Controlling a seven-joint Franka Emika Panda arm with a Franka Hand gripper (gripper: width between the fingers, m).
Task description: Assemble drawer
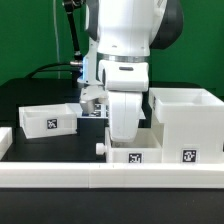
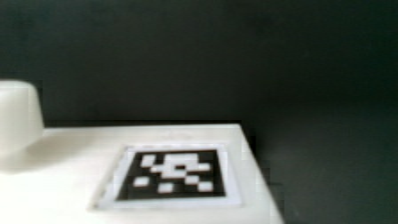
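The drawer's tall open-fronted housing [image 1: 186, 125] stands at the exterior view's right. One shallow tray [image 1: 46, 119] lies at the left. A second tray [image 1: 135, 156] with a small knob [image 1: 100, 148] lies at the front centre, next to the housing. My gripper [image 1: 128, 138] hangs straight down onto this tray, and its fingers are hidden behind the arm and the tray wall. The wrist view shows a white tagged tray face [image 2: 178, 176] very close, with the knob [image 2: 15, 120] beside it. No fingers show there.
The long white rail [image 1: 100, 181] runs along the front edge of the black table [image 1: 60, 145]. Cables and a dark stand [image 1: 75, 45] rise behind the arm. A green wall is at the back.
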